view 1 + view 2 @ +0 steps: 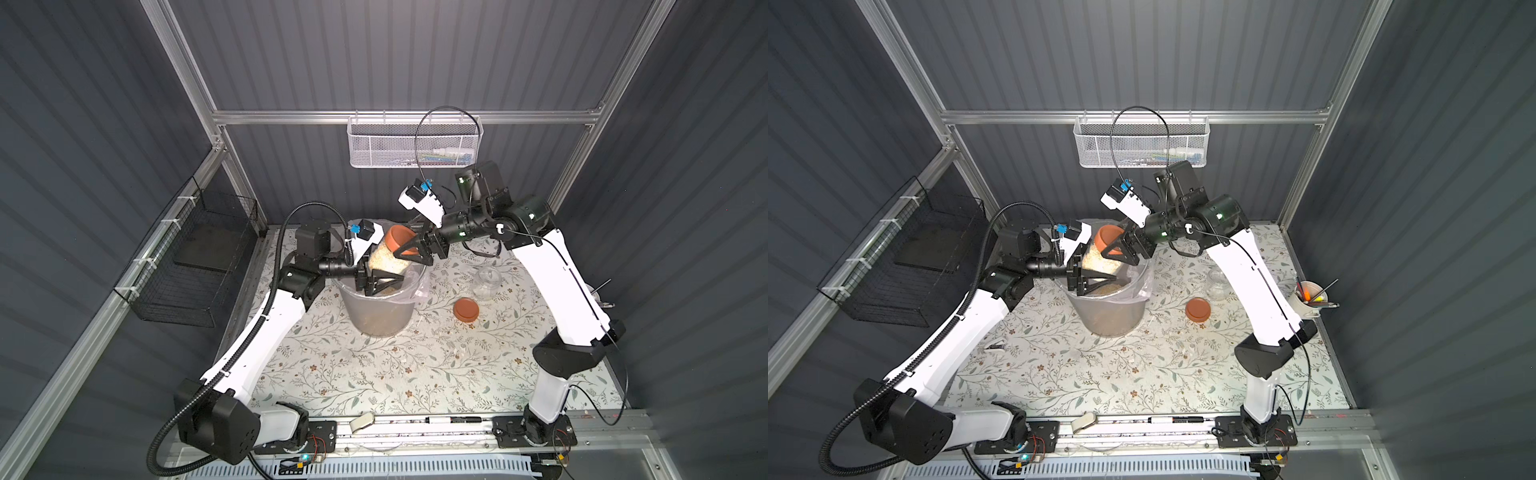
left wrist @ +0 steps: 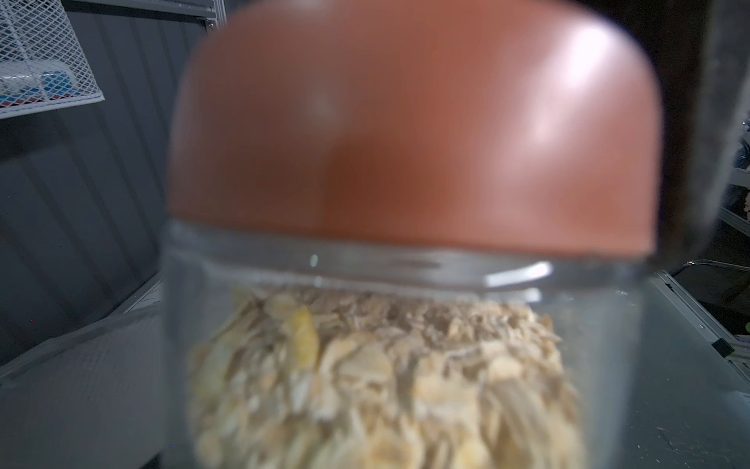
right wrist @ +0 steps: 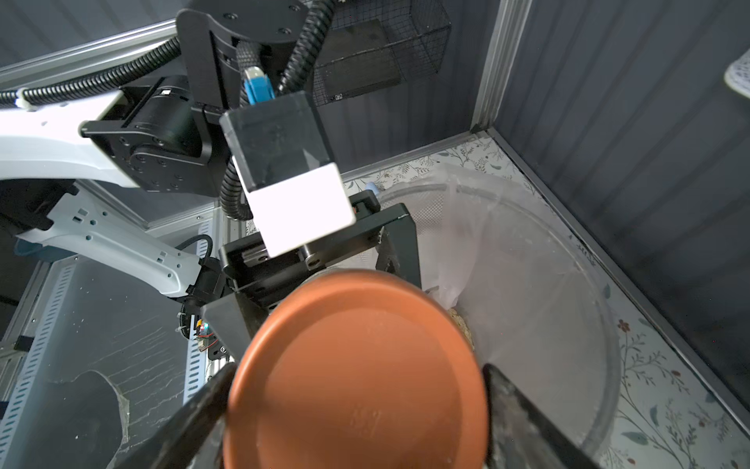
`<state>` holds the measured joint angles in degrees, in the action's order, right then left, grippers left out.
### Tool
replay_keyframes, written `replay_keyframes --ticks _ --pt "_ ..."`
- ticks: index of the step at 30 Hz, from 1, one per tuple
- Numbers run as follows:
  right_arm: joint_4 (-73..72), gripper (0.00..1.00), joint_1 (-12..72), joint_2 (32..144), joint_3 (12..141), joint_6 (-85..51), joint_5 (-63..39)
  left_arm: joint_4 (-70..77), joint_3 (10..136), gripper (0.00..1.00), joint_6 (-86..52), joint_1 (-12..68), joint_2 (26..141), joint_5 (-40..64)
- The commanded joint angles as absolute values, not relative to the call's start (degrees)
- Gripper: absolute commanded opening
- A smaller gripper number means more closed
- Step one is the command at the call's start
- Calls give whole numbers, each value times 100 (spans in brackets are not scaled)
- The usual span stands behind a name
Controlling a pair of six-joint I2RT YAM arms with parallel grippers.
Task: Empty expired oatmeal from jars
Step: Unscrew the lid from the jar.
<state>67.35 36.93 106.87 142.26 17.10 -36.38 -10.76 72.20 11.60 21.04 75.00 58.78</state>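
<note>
Lid (image 3: pixel 353 406) sits clamped in right tool (image 3: pixel 357 371), left tool (image 1: pixel 386 276) gripping jar (image 1: pixel 384 259) of oatmeal (image 2: pixel 385 385).

Top views look down; wrist views hug jar (image 2: pixel 365 276) and lid (image 3: pixel 357 365).

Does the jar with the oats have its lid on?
Yes, it is shut. The orange lid caps the jar, and the oats sit inside the glass just under it.
</note>
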Motion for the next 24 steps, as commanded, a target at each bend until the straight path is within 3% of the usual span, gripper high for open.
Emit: replay_keyframes --ticks 1,3,5,14,24 --pt "7216 77 3429 10750 14265 2408 -3452 -914 7366 0 933 2013 7126 6409" --pt "6804 92 3326 10647 14151 1894 -3293 -923 7350 0 939 2013 7154 6343" --pt "6525 99 3334 10564 14075 1431 -3122 -931 7313 0 963 2004 7163 6209" --pt "5328 99 3345 9929 13012 -1350 -2984 -1593 7589 0 1457 2001 7278 5580" --pt "5733 99 3532 10308 13317 -2304 -2734 -1921 7699 0 1586 2004 7306 5240"
